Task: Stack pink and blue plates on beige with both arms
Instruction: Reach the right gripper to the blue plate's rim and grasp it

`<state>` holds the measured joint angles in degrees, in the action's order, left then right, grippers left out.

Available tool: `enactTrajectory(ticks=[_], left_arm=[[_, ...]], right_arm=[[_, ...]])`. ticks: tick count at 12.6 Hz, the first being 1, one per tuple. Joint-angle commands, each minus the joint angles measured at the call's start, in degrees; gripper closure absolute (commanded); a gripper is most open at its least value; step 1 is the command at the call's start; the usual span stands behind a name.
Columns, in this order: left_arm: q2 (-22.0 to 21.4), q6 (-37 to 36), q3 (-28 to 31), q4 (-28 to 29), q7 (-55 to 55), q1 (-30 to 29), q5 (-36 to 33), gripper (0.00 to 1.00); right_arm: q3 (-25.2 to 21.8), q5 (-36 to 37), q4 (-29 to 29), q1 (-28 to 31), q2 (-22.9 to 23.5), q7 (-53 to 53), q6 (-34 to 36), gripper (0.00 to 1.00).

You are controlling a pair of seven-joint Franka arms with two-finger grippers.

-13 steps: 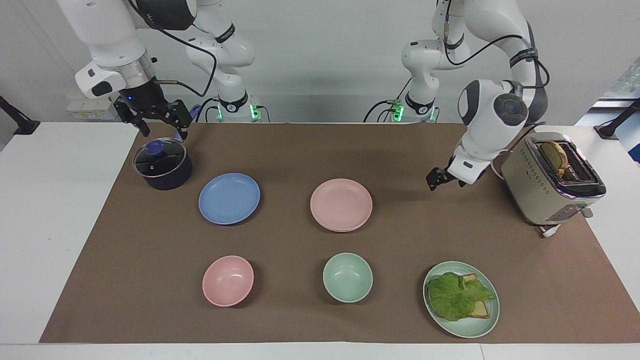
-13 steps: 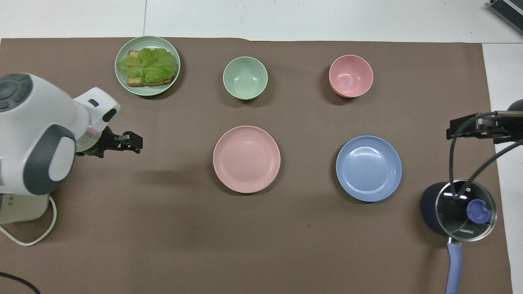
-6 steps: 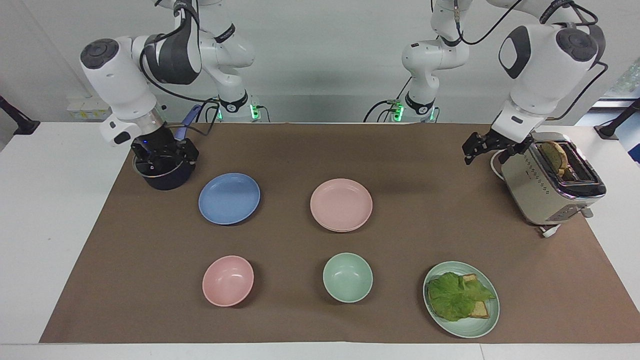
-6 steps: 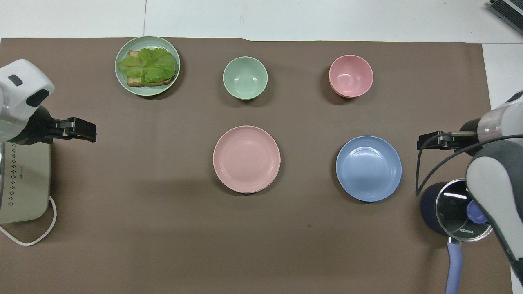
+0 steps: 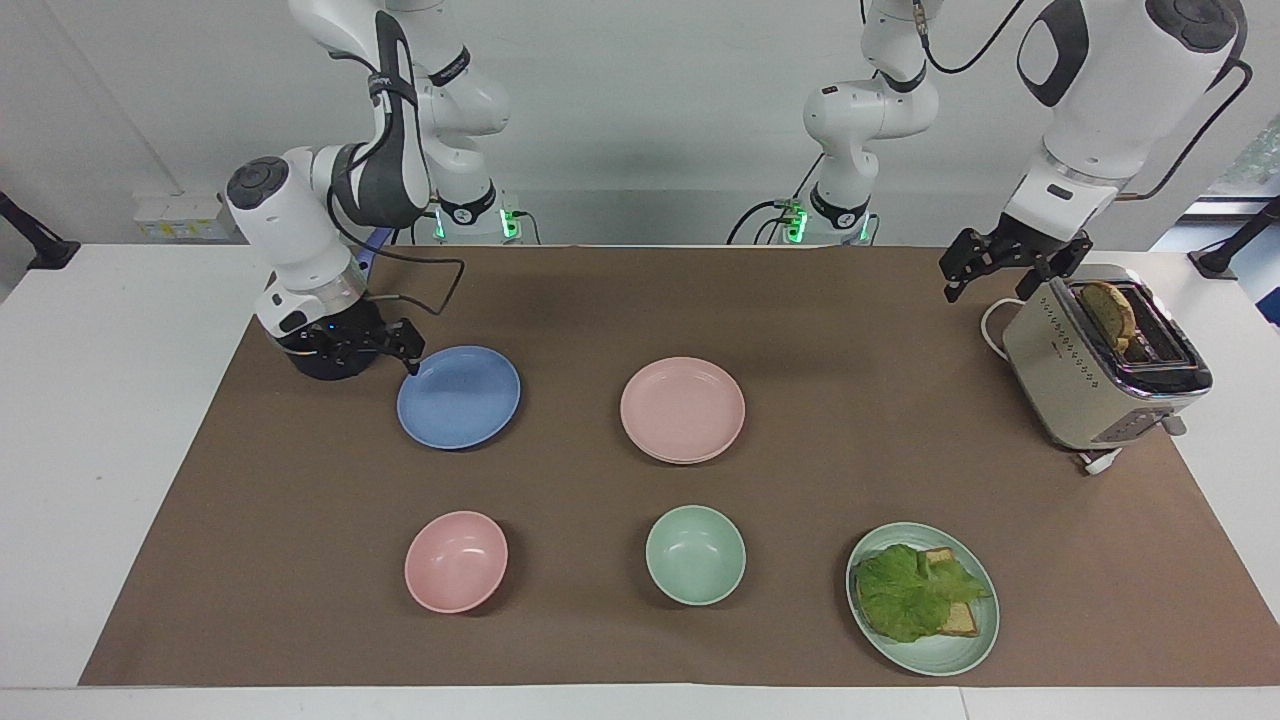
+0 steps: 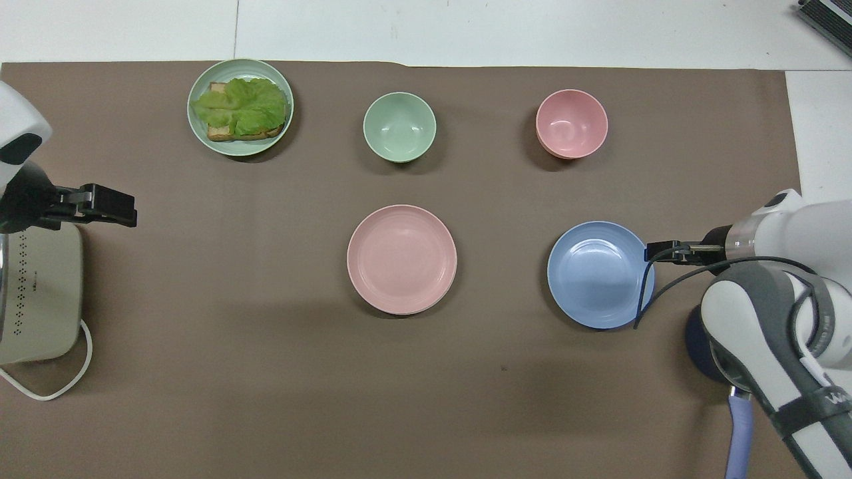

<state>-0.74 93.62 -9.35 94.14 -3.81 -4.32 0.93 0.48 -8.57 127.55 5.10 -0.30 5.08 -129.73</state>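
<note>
The blue plate (image 5: 458,397) (image 6: 599,274) lies on the brown mat toward the right arm's end. My right gripper (image 5: 400,355) (image 6: 655,253) is well above that plate's rim on the pot's side, fingers open, nothing held. The pink plate (image 5: 682,408) (image 6: 401,258) lies at the mat's middle, and a thin second rim shows under its edge. No beige plate is in view as such. My left gripper (image 5: 985,270) (image 6: 126,211) hangs open and empty above the mat beside the toaster.
A dark pot (image 5: 320,365) (image 6: 697,336) stands right beside the right wrist. The toaster (image 5: 1100,360) holds toast at the left arm's end. Farther from the robots stand a pink bowl (image 5: 456,560), a green bowl (image 5: 695,554) and a green plate (image 5: 950,655) with lettuce and bread.
The right gripper came down from above the pot toward the blue plate's rim. The left gripper rose from the mat and moved up beside the toaster. No plate has moved.
</note>
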Motion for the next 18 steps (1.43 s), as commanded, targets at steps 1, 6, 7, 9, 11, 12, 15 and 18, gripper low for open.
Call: enactTrajectory(ticks=[1,6,7,9,11,12,15,18], left_arm=[[0.0,-1.2,0.3,-0.5,0.0,-0.5,-0.8,0.00],[0.0,-1.2,0.4,-0.5,-0.1,-1.5,-0.8,0.00],[0.0,-1.2,0.4,-0.4,-0.1,-1.9,-0.8,0.00],[0.0,-1.2,0.4,-0.4,-0.1,-1.8,-0.8,0.00],[0.0,-1.2,0.5,-0.5,-0.1,-1.2,-0.8,0.00],[0.0,-1.2,0.6,-0.6,-0.1,-1.0,-0.8,0.00],[0.0,-1.2,0.7,-0.6,0.0,-0.2,-0.8,0.00],[0.5,-1.2,1.7,-0.7,-0.1,1.4,-0.8,0.00]], right_arm=[[0.2,-4.3,3.4,1.1,1.5,4.1,-4.5,0.05],[0.2,-8.9,5.7,1.2,3.5,6.3,-6.8,0.16],[0.2,-9.0,5.8,1.3,3.8,6.3,-6.9,0.19],[0.2,-11.3,5.8,1.4,4.6,7.0,-6.8,0.26],[0.2,-11.5,5.8,1.4,4.6,7.4,-6.5,0.57],[0.2,-11.5,5.8,1.4,4.6,7.3,-6.4,0.83],[0.2,-11.6,5.5,1.3,4.7,6.9,-6.1,1.00],[0.2,-12.3,4.6,0.8,4.1,6.2,-4.3,1.00]])
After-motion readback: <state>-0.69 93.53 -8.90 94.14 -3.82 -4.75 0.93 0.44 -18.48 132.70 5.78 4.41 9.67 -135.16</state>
